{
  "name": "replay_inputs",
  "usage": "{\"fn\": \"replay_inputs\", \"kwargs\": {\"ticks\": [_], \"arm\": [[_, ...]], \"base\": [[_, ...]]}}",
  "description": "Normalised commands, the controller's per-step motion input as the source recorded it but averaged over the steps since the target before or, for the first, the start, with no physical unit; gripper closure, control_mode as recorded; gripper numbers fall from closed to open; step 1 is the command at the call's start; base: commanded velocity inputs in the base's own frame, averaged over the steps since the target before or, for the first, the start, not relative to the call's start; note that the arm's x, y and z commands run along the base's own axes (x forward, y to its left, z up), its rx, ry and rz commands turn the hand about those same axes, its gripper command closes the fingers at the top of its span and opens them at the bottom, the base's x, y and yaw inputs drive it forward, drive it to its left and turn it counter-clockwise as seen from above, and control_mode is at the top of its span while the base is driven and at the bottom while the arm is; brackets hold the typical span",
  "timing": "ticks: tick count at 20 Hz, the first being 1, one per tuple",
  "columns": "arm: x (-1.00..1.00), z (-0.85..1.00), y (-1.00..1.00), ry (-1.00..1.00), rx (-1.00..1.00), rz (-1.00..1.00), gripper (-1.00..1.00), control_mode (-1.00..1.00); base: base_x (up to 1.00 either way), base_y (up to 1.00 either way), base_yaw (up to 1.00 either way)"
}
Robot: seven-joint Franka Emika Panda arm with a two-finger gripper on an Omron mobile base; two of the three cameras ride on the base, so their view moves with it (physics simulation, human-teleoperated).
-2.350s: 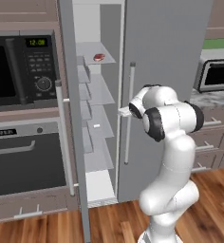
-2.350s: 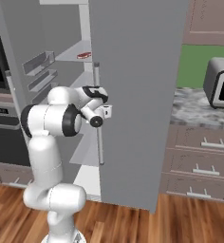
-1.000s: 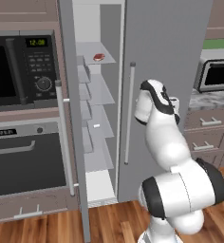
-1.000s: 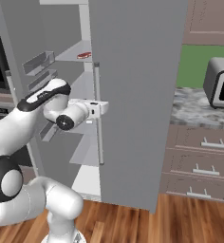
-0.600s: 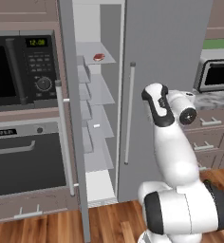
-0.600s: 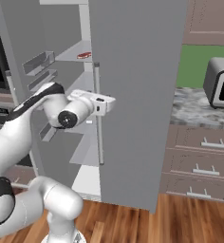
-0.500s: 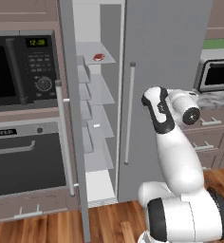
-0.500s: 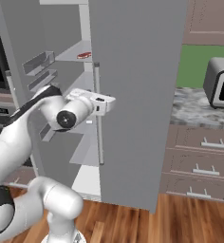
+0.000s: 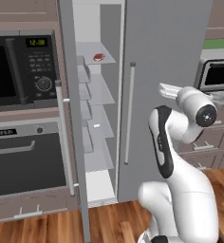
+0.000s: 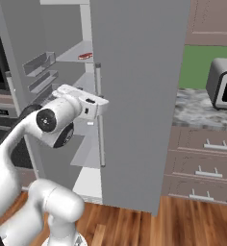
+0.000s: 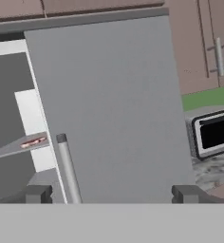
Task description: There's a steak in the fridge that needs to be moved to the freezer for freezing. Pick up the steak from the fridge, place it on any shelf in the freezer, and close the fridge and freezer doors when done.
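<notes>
The steak lies on the top shelf of the open freezer; it also shows as a small red slab in the right base view and the hand view. The freezer door stands swung out to the left. The wide fridge door is shut, its bar handle upright. My gripper hovers open and empty in front of that door, right of the handle; the hand view shows the gripper facing the grey door.
A black microwave and wall oven stand left of the freezer door. A toaster oven sits on the marble counter to the right, above drawers. Wood floor lies below.
The arm has swung round and its hand has drawn right and slightly up, away from the fridge handle. The steak and both doors have not moved. The gripper stays open.
</notes>
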Motion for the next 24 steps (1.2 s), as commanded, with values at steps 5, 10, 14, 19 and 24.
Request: {"fn": "replay_inputs", "kwargs": {"ticks": [5,10,14,19,24], "arm": [[-0.96,-0.08,0.43,0.14,0.16,-0.02,-1.0,-1.0],[-0.83,0.0,0.69,0.11,0.09,0.0,-1.0,-1.0],[-0.64,0.0,0.93,0.0,0.01,0.0,-1.0,-1.0],[-0.21,-0.1,0.97,0.0,0.0,0.0,-1.0,-1.0],[0.03,-0.25,1.0,-0.03,-0.08,-0.02,-1.0,-1.0]], "base": [[0.0,0.0,0.0],[0.0,0.0,0.0],[0.0,0.0,0.0],[0.0,0.0,0.0],[0.0,0.0,0.0]]}}
